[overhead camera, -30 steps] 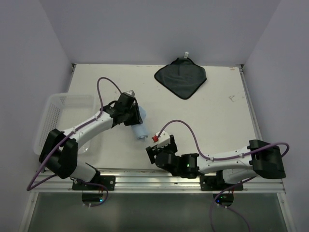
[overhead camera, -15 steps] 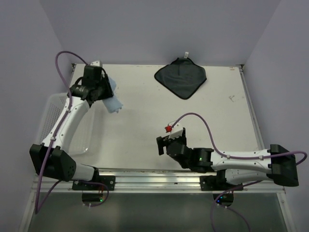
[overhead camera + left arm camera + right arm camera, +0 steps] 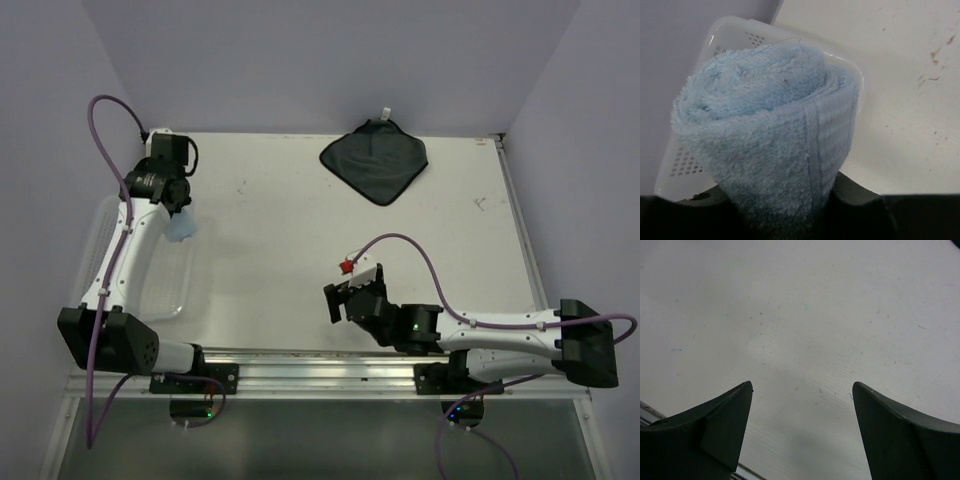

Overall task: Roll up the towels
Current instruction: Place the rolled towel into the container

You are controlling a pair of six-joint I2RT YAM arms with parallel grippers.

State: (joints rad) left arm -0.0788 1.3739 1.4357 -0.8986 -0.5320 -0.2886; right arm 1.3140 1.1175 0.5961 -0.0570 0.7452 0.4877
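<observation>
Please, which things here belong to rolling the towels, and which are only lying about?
Belong to the job:
- blue towel, already rolled, held in the left gripper
- black towel, flat and not yet rolled, at the far side
- basket, white, at the left, close by the rolled towel

Only lying about:
- nothing

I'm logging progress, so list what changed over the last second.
The left gripper carried the rolled blue towel from mid-table to the far left, above the basket corner. The right gripper, open, shifted slightly right. The dark towel stayed flat.
</observation>
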